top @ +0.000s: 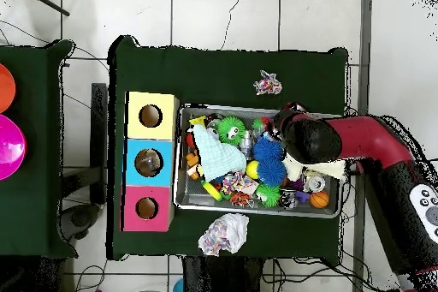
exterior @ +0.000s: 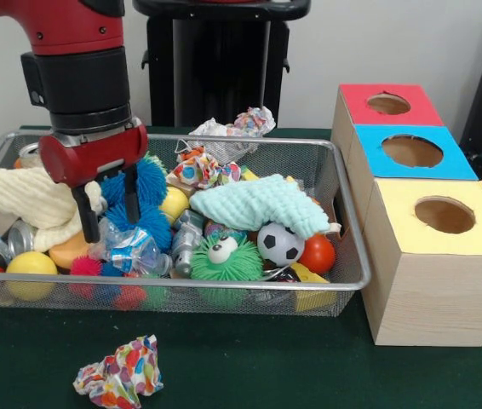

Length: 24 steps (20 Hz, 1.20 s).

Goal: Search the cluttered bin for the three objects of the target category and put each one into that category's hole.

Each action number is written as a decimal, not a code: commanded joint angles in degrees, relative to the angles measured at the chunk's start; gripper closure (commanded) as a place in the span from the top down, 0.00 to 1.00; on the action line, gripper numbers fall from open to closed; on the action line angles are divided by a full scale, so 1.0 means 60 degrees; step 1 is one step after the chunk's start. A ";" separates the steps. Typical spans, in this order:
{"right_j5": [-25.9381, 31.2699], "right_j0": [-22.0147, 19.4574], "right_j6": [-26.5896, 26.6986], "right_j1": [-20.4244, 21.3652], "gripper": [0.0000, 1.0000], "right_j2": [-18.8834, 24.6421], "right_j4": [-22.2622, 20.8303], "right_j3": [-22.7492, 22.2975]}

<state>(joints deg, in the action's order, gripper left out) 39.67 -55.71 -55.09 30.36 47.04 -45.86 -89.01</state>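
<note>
Bin (exterior: pixel 350 213) is packed edge to edge, so barely any free room in there. The gripper (exterior: pixel 111 213) hangs low at one end, fingers open with a blue spiky ball (exterior: pixel 143 183) behind them, grip not closed on it. Three holes in the box (exterior: pixel 433 256): red, blue, yellow. Two crumpled paper wads sit outside on the green table (exterior: pixel 249 371), one (exterior: pixel 120 373) in front, one (top: pixel 224 234) behind.

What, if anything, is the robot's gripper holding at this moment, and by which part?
Nothing is held. The gripper is open, its fingers lowered into the wire bin beside the blue spiky ball, with nothing visibly clamped between them.
</note>
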 commanded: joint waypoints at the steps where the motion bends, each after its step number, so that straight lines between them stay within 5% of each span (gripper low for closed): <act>1: 0.0455 0.0254 0.2576 -0.0286 1.00 0.0040 -0.0675 -0.0493; 24: -0.0431 0.0150 0.2085 -0.0828 1.00 -0.0120 -0.1439 -0.0653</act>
<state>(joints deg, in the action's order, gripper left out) 39.16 -54.17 -55.09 28.58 47.04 -50.45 -89.34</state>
